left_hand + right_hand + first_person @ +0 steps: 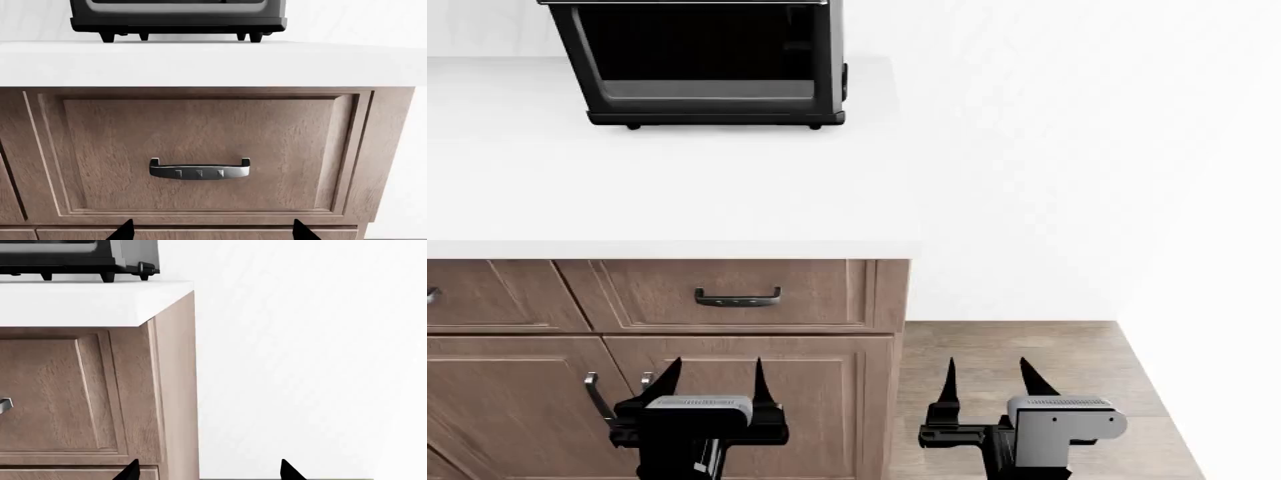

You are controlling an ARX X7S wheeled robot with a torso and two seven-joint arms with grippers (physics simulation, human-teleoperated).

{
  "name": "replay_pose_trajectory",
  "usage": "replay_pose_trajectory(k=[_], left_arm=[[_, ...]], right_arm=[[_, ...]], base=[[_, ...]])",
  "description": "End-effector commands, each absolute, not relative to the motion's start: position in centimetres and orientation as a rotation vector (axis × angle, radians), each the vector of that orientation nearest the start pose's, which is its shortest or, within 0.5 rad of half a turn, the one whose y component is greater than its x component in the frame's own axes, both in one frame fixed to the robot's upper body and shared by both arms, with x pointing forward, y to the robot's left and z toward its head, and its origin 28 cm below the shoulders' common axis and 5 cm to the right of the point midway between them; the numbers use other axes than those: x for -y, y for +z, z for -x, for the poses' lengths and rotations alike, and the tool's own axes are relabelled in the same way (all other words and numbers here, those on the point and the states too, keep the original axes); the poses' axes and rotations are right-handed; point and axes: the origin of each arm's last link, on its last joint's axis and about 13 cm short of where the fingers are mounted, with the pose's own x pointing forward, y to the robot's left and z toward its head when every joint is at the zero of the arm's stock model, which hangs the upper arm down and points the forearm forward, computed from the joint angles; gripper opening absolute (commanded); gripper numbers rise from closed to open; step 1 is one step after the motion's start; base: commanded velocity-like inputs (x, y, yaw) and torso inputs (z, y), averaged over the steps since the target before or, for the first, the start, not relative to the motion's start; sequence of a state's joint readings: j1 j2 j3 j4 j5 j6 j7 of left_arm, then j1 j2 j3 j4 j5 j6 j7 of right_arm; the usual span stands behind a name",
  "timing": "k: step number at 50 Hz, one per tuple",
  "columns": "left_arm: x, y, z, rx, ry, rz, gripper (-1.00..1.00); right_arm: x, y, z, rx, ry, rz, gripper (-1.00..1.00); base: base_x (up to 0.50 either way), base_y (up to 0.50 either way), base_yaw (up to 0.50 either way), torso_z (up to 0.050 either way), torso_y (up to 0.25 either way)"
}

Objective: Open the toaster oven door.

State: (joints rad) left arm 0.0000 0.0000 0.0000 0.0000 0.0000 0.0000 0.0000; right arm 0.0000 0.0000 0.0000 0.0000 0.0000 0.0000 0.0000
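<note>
The black toaster oven (707,62) stands at the back of the white countertop (667,190), its dark glass door (701,50) facing me and shut; the handle is cut off by the frame's top. Its underside and feet show in the left wrist view (179,20) and the right wrist view (80,257). My left gripper (714,378) is open and empty, low in front of the cabinet, well below the oven. My right gripper (988,375) is open and empty, to the right of the cabinet's end, over the floor.
Brown wooden cabinets sit under the counter. A drawer with a black handle (737,297) is above the left gripper, also seen in the left wrist view (199,169). A cabinet door handle (595,395) is beside the left gripper. A white wall (1068,150) is at the right, wooden floor (1028,345) below it.
</note>
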Motion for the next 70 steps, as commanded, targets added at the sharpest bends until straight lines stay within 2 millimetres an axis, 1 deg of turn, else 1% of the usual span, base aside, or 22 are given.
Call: replay_pose_trajectory(k=[1,6,10,12,17,21,29,37,38,39,42,46,49,52,57,63,70], left_arm=[[-20.6,1.3,-21.1,-0.003,0.007,0.009,1.00],[-20.6,1.0,-21.2,-0.029,0.004,0.030,1.00],[-20.7,1.3,-21.2,-0.021,-0.003,0.056,1.00],[-20.8,1.9,-21.4,-0.014,-0.005,0.061,1.00],[-20.9,4.7,-22.3,0.015,-0.033,0.059,1.00],[-21.1,6.4,-23.1,0.025,-0.049,0.056,1.00],[-22.1,10.5,-25.1,0.056,-0.067,0.026,1.00],[-23.7,15.5,-26.9,0.097,-0.062,-0.020,1.00],[-23.7,15.5,-26.9,0.097,-0.062,-0.020,1.00],[-24.1,16.9,-27.4,0.110,-0.056,-0.029,1.00],[-24.8,19.1,-27.9,0.134,-0.045,-0.053,1.00],[-25.3,20.7,-28.3,0.147,-0.039,-0.084,1.00],[-25.4,21.3,-28.6,0.151,-0.034,-0.094,1.00],[-25.4,21.2,-28.7,0.142,-0.026,-0.096,1.00],[-25.3,20.7,-28.7,0.130,-0.033,-0.093,1.00],[-25.2,21.0,-28.5,0.134,-0.040,-0.095,1.00],[-25.1,20.6,-28.6,0.125,-0.047,-0.098,1.00]], right_arm=[[9.6,1.2,-21.1,-0.006,0.003,0.002,1.00],[9.4,1.0,-21.1,-0.020,0.016,0.005,1.00],[9.3,1.2,-21.2,-0.021,0.020,0.006,1.00],[9.4,1.6,-21.5,-0.013,0.019,0.006,1.00],[9.6,3.8,-23.1,0.021,0.024,0.016,1.00],[10.0,5.0,-24.2,0.036,0.021,0.031,1.00],[10.7,7.7,-26.7,0.054,0.020,0.064,1.00],[11.7,11.4,-29.4,0.092,0.016,0.095,1.00],[11.8,11.9,-29.7,0.097,0.015,0.099,1.00],[11.9,12.3,-30.0,0.102,0.015,0.103,1.00],[12.1,13.8,-30.6,0.116,0.027,0.120,1.00],[12.3,15.0,-31.2,0.123,0.029,0.127,1.00],[12.5,15.6,-31.5,0.129,0.028,0.127,1.00],[12.6,15.9,-31.6,0.126,0.025,0.124,1.00],[12.6,15.6,-31.6,0.114,0.026,0.124,1.00],[12.5,15.1,-31.5,0.103,0.033,0.115,1.00],[12.5,14.7,-31.4,0.094,0.036,0.110,1.00]], base=[[0.00,0.00,0.00,0.000,0.000],[0.00,0.00,0.00,0.000,0.000],[0.00,0.00,0.00,0.038,0.000],[0.00,0.00,0.00,0.050,0.000],[0.00,0.00,0.00,0.050,0.000],[0.00,0.00,0.00,0.050,0.000],[0.00,0.00,0.00,0.050,0.000],[0.00,0.00,0.00,0.050,0.000],[0.00,0.00,0.00,0.050,0.000],[0.00,0.00,0.00,0.050,0.000],[0.00,0.00,0.00,0.050,0.000],[0.00,0.00,0.00,0.050,0.000],[0.00,0.00,0.00,0.050,0.000],[0.00,0.00,0.00,0.018,0.000],[0.16,0.00,0.00,0.000,0.000],[0.27,0.00,0.00,0.000,0.000],[0.28,0.00,0.00,0.000,0.000]])
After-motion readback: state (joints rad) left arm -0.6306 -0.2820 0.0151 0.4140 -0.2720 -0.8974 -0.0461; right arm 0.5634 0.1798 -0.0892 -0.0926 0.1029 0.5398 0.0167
